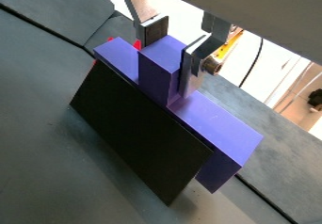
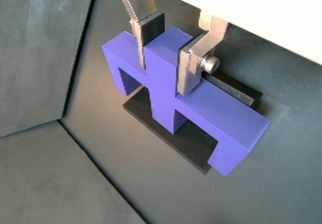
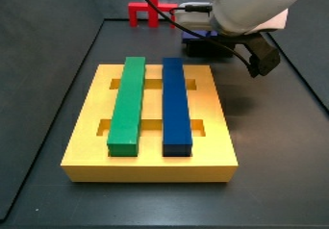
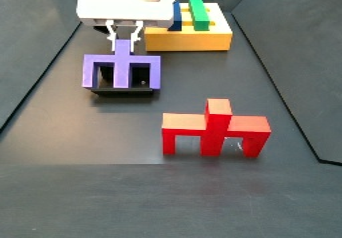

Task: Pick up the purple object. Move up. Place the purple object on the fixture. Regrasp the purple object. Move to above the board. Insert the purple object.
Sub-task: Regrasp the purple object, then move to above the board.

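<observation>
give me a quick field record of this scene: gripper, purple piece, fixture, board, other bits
gripper: over the fixture, jaws around the purple object's central post
purple object: on the fixture, post upward
fixture: on the dark floor, apart from the board
board: yellow, slotted, holds both bars
green bar: on the board
blue bar: beside the green bar
red piece: standing on the floor, untouched

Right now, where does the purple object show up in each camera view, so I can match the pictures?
Wrist view: the purple object lies across the middle on the dark fixture, its post between the gripper jaws.
Wrist view: the same piece is centred, legs astride the fixture.
Side view: only a sliver shows behind the arm, beyond the board.
Side view: at left, under the gripper.
Shared landmark: the post between the jaws.
</observation>
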